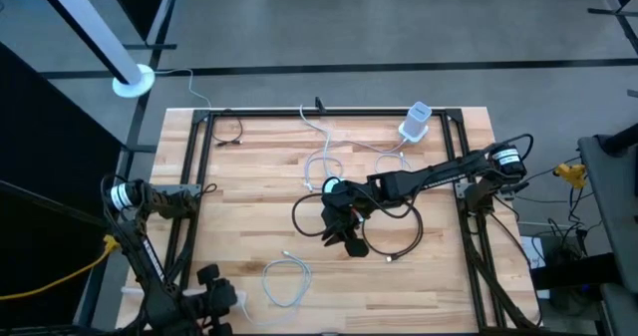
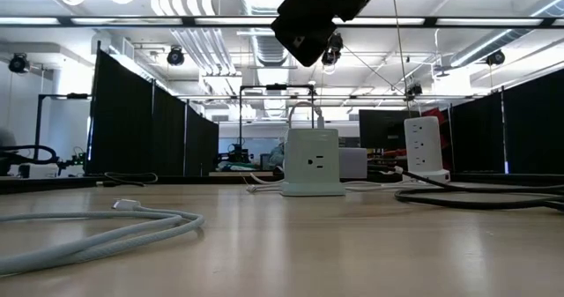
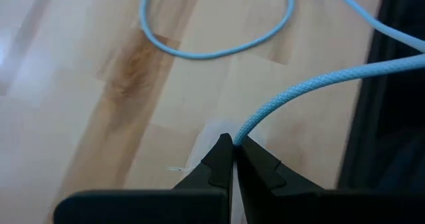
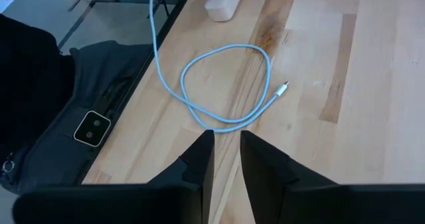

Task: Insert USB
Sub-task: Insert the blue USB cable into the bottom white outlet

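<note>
Right wrist view: your right gripper (image 4: 227, 159) hangs narrowly parted, empty, above the pale blue USB cable (image 4: 226, 84). Descend squarely onto its connector (image 4: 282, 88). Left gripper (image 3: 232, 151) pinches cable.

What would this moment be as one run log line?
left gripper: shut on light blue cable | right gripper: empty, above table centre | USB: not inserted

Left claw (image 3: 234, 151) closed at table's near-left corner, right claw (image 4: 227, 151) slightly parted mid-table
</note>
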Action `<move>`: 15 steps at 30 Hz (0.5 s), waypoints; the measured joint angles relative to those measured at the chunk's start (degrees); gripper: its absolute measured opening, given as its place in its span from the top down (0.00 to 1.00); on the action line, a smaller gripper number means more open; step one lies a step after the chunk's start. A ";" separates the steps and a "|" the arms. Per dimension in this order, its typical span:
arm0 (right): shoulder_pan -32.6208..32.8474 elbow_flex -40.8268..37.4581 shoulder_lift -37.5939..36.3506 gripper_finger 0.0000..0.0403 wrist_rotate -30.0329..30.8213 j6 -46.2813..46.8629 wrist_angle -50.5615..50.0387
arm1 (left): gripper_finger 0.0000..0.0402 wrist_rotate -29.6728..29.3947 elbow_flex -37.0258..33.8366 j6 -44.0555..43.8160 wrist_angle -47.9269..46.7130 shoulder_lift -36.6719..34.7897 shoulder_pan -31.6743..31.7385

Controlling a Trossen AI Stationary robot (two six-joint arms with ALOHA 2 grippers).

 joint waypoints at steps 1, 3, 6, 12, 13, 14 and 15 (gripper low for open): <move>0.00 0.00 0.00 0.87 -0.01 0.00 0.01 | 1.00 -0.01 -0.19 0.12 1.01 0.00 0.00; 0.00 0.00 0.00 0.88 -0.02 0.00 0.02 | 1.00 -0.15 -0.70 0.19 2.65 0.00 -0.02; 0.02 0.00 -0.01 0.88 -0.02 0.00 0.01 | 1.00 -0.63 -2.19 0.19 5.17 0.00 0.00; 0.02 0.00 0.00 0.85 -0.04 1.21 0.00 | 1.00 -0.49 -3.96 0.19 7.15 -0.26 -0.04; 0.02 0.00 0.00 0.85 -0.04 1.23 0.00 | 1.00 -0.05 -3.93 0.20 7.02 -0.38 -0.04; 0.02 0.00 0.00 0.84 -0.04 1.27 0.00 | 1.00 0.24 -3.86 0.20 6.73 -0.51 -0.04; 0.02 0.00 0.00 0.83 -0.04 1.31 0.00 | 1.00 0.41 -3.85 0.19 6.64 -0.62 -0.04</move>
